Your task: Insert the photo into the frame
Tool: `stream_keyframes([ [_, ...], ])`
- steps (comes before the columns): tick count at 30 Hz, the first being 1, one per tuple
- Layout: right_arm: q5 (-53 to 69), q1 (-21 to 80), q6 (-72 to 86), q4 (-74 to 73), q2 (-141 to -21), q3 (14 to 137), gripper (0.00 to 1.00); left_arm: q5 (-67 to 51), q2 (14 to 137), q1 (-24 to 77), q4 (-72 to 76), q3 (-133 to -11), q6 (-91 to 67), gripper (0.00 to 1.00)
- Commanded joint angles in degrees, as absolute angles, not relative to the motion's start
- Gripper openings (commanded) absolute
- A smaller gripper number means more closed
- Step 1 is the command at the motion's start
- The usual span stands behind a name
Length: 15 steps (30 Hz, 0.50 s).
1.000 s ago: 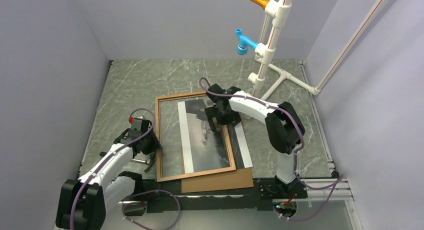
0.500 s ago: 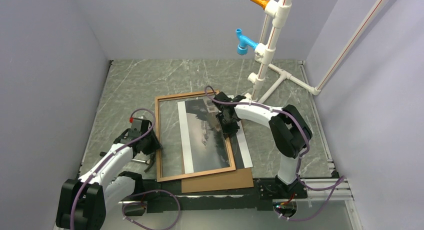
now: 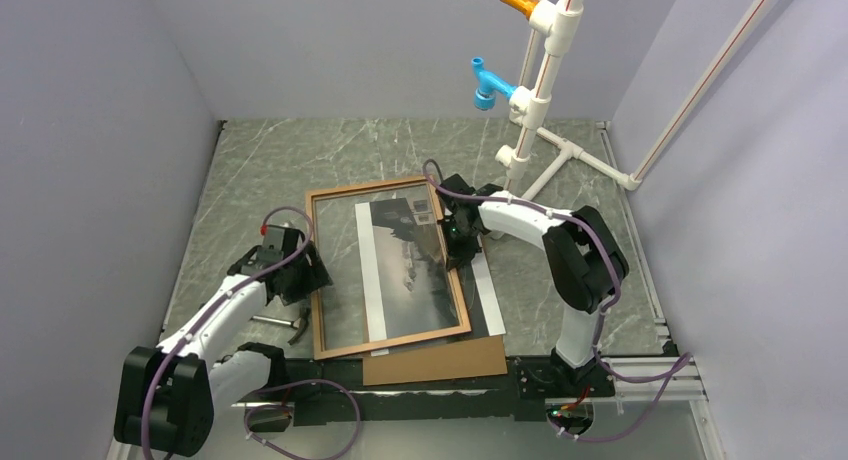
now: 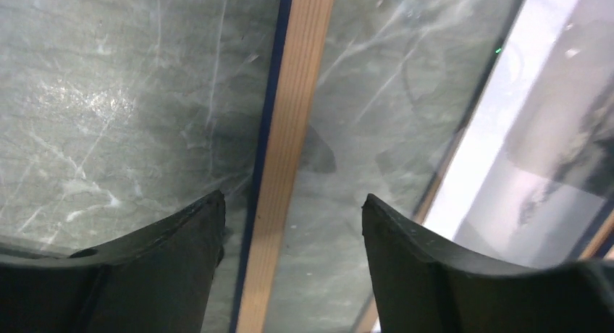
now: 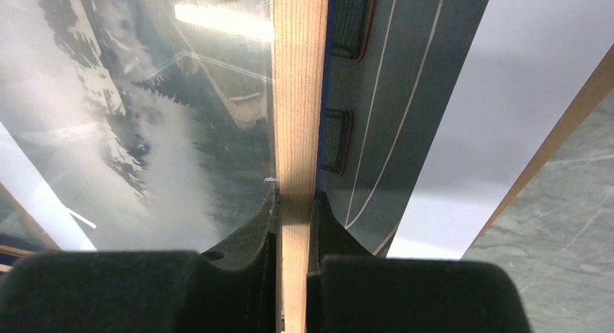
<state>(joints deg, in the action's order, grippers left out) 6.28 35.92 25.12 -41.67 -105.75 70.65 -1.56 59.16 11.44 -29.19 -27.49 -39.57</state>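
The frame (image 3: 365,187), thin brown wood rails round clear glass, lies slanted on the marble table. Under it is the photo (image 3: 410,275), a grey landscape, with its white band sticking out past the right rail. My right gripper (image 3: 455,232) is shut on that right rail; in the right wrist view the gripper (image 5: 295,199) pinches the rail (image 5: 298,94), with the photo (image 5: 145,130) seen through the glass. My left gripper (image 3: 300,270) is open. In the left wrist view the gripper (image 4: 291,197) straddles the left rail (image 4: 293,108) without touching it.
A brown backing board (image 3: 440,362) lies under the photo's near edge. A metal tool (image 3: 283,323) lies by the left arm. A white pipe stand (image 3: 540,90) with blue and orange fittings rises at the back right. Grey walls enclose the table.
The right gripper dropped slightly over the frame's right rail and shut on it. The left gripper opened off the left rail. The frame's far end shifted slightly left.
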Motion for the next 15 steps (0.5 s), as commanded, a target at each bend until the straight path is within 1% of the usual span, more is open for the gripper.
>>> stream_keyframes([
  [1, 13.01, 33.35, 27.41, -36.24, -104.09, 72.07, 0.0, -0.16, 57.97, 11.43, -32.94, -33.35, -37.8, 0.82],
  [2, 13.16, 33.08, 27.49, -36.21, -104.15, 72.16, 0.0, -0.17, 56.75, 11.43, -33.59, -33.96, -37.64, 0.86],
  [6, 13.49, 32.07, 27.89, -35.72, -104.2, 72.25, 0.0, -0.18, 49.28, 11.48, -37.23, -35.38, -37.93, 0.99],
  [10, 13.35, 31.79, 28.02, -35.76, -104.68, 73.49, 0.0, -0.18, 42.32, 11.46, -41.36, -38.51, -37.14, 0.99],
  [15, 13.13, 31.79, 28.51, -36.28, -106.33, 76.55, 0.0, -1.36, 39.21, 11.45, -45.68, -44.36, -36.49, 1.0],
])
